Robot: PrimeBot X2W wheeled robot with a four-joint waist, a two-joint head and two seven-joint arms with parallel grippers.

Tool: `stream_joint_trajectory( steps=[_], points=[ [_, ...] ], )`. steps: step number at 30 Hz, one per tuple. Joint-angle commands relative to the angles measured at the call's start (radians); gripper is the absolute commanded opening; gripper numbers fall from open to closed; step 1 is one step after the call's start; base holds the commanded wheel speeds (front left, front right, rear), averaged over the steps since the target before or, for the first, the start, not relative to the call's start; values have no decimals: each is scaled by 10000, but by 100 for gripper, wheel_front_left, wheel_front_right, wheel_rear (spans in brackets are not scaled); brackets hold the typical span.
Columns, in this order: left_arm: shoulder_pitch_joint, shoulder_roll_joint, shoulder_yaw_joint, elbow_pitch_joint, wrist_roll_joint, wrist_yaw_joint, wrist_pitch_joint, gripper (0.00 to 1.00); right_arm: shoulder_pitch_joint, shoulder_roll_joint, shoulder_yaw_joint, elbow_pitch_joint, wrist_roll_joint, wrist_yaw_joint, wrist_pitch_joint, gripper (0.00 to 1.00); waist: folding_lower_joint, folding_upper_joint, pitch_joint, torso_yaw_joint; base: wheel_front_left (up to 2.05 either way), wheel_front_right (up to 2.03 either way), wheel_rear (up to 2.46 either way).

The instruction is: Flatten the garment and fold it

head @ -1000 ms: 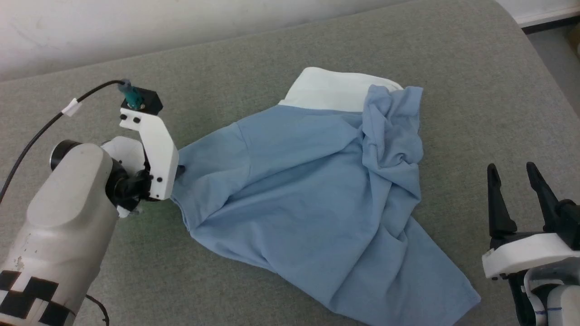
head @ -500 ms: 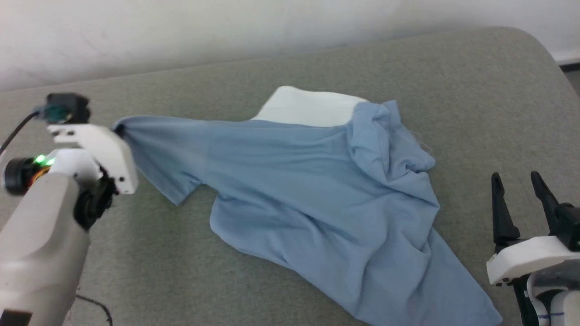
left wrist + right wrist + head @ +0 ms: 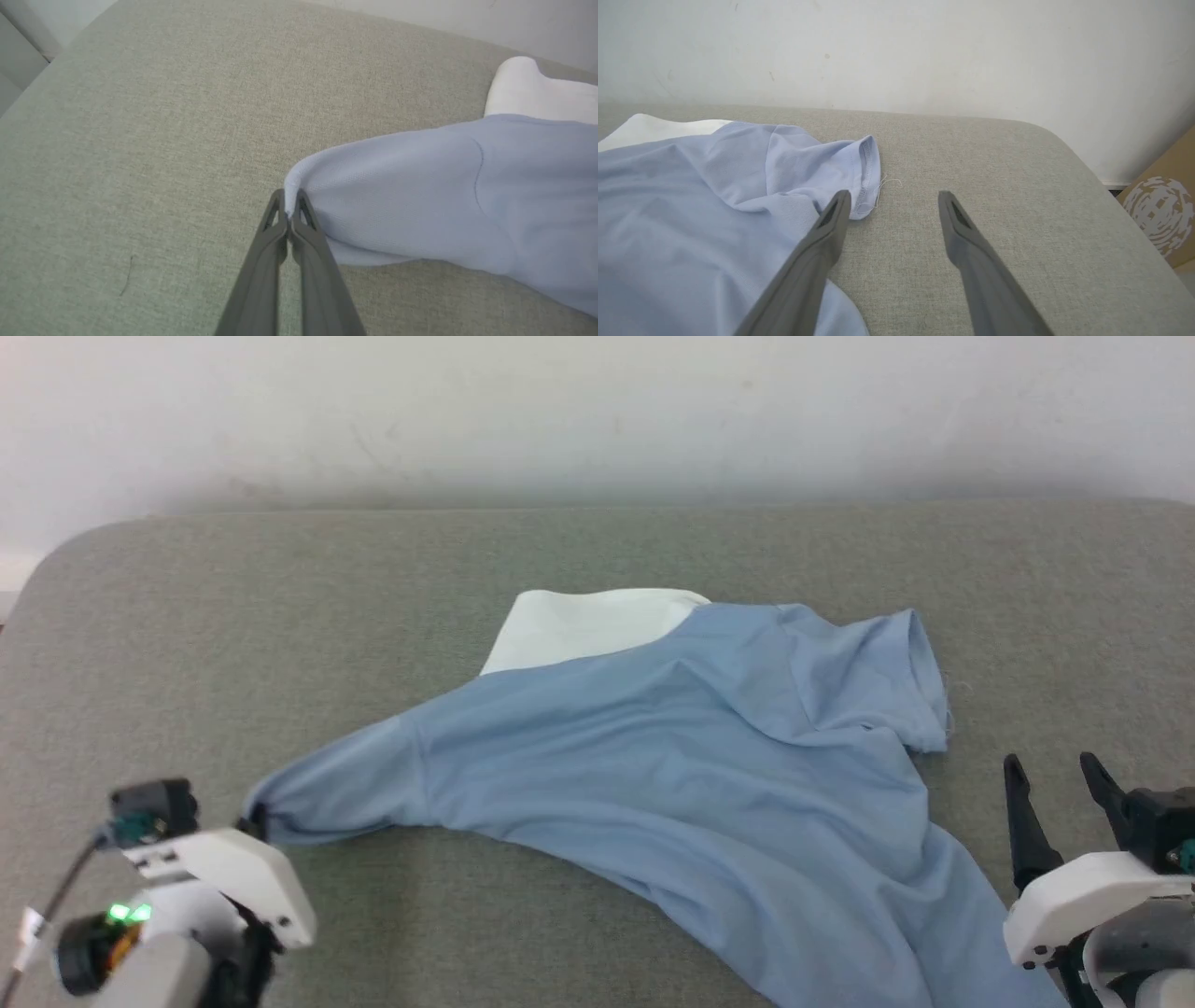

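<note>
Polo shirt (image 3: 672,775), light blue knit, white collar (image 3: 579,625): spread over the middle of the grey fabric tabletop (image 3: 280,616), one sleeve (image 3: 373,196) drawn toward the near left corner. Left gripper (image 3: 289,205): low, fingers together, clamped on that sleeve's cuff. Right gripper (image 3: 894,196): by the near right edge, fingers apart, empty, just beside the other sleeve (image 3: 859,172). Cardboard box (image 3: 1162,210): past the right edge, white round print, unreadable.

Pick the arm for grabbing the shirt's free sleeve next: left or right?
Right. The right gripper is open, empty, just beside the free sleeve. The left gripper is shut on the shirt's opposite sleeve, so it's likely committed there.
</note>
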Motion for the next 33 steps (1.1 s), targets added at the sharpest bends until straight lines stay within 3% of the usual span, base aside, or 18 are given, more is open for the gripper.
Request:
stream_joint_trajectory(
  steps=[1, 2, 7, 13, 17, 21, 33],
  points=[
    [258, -196, -62, -308, -70, 91, -120, 87, 90, 22, -50, 36, 70, -11, 95, 100, 3, 0, -298, 450, 0, 0, 0],
    [423, -295, -123, -556, -47, 96, -263, 100, 73, 22, -87, 69, 92, -11, 180, 100, 3, 0, -322, 522, 0, 0, 0],
    [683, -767, -223, -1601, 141, -312, -1726, 100, -264, 22, -229, 170, -64, -11, 938, 100, 3, 0, -406, 895, 0, 0, 0],
    [755, -1091, -167, -2025, 1031, -514, -3650, 100, -1169, -550, -128, 735, 317, -11, 3032, 100, 3, 0, -413, 1269, 0, 0, 0],
    [904, -1427, 202, -2946, 2414, -567, -3826, 100, -1758, -1357, 388, 1446, 393, -11, 4534, 100, 3, 0, -319, 1535, 0, 0, 0],
    [1449, -2050, 543, -3644, 3740, -850, -3832, 100, -2350, -1833, 400, 2566, 601, -11, 5249, 100, 3, 0, -156, 1804, 0, 0, 0],
    [1690, -3439, 1457, -3542, 4973, -2029, -3835, 100, -3704, -1808, 20, 4953, 396, -11, 5047, 100, 3, 0, 378, 2345, 0, 0, 0]
  ],
)
